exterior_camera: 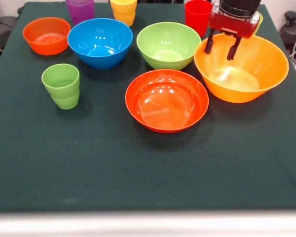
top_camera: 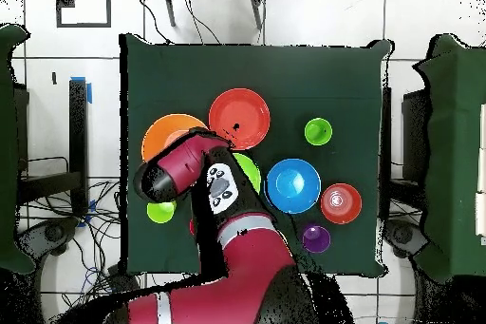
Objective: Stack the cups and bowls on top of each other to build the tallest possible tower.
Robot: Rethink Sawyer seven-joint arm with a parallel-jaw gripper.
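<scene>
The gripper [exterior_camera: 221, 49] hangs spread and empty over the big orange bowl [exterior_camera: 246, 79]; five bowls and five cups stand unstacked.

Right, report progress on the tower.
Done: nothing stacked yet. The five bowls sit apart on the table, and the cups stand singly near the far edge, except the light green cup, nearer the middle. In hand: the gripper, open and empty, hangs over the far rim of the large orange-yellow bowl. Left: nesting every bowl, then stacking the cups.
</scene>
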